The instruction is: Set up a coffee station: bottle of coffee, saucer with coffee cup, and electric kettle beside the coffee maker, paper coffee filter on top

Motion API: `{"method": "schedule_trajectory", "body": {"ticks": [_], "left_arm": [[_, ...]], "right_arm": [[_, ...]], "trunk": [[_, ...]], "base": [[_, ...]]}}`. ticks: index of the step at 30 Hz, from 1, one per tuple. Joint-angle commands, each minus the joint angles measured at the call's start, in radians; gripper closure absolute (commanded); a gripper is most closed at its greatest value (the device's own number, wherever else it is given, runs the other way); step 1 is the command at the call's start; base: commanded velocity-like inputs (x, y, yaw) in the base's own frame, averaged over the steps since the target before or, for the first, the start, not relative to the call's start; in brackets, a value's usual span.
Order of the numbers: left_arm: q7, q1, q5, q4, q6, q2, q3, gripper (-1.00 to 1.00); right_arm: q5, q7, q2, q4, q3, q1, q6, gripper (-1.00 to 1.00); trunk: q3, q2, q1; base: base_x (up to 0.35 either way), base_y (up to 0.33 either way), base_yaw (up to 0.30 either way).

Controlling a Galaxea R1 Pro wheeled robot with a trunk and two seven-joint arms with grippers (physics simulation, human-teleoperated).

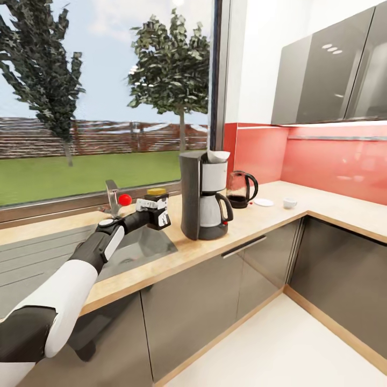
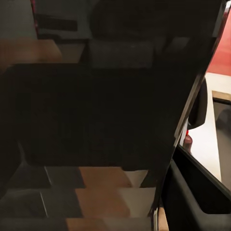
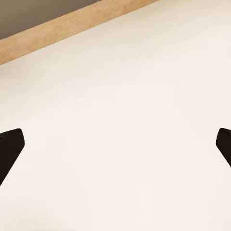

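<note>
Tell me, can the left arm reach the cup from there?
Probably not. The left gripper holds the coffee bottle, and the coffee maker and kettle stand between it and the cup.

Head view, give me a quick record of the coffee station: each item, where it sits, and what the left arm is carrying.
coffee maker: on countertop, paper filter on top
electric kettle: right of coffee maker
saucer: right of kettle, bare
coffee cup: on countertop, off saucer
left gripper: holding coffee bottle left of coffee maker
</note>
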Motion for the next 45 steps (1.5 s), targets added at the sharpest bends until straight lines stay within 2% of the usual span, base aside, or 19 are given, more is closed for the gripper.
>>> {"method": "schedule_trajectory", "body": {"ticks": [1,9,29,45], "left_arm": [[-0.001,-0.001,0.009,-0.001,0.008,0.001,-0.004,1.0],[-0.003,-0.001,0.009,0.002,0.008,0.001,-0.003,1.0],[-0.003,-0.001,0.009,0.006,0.008,0.001,-0.003,1.0],[-0.003,-0.001,0.009,0.005,0.008,0.003,-0.003,1.0]], "right_arm": [[-0.011,0.002,-0.001,-0.001,0.008,-0.002,-0.006,-1.0],[-0.011,0.003,-0.001,-0.001,0.007,-0.002,-0.006,-1.0],[-0.011,0.003,-0.001,-0.001,0.008,-0.002,-0.005,-1.0],[-0.011,0.003,-0.001,-0.001,0.007,-0.002,-0.004,-1.0]], "trunk": [[-0.001,-0.001,0.0],[-0.001,-0.001,0.0],[-0.001,-0.001,0.0],[-0.001,-0.001,0.0]], "base": [[0.0,0.0,0.0],[0.008,0.002,0.0],[0.122,0.022,-0.001],[0.058,0.0,-0.071]]}}
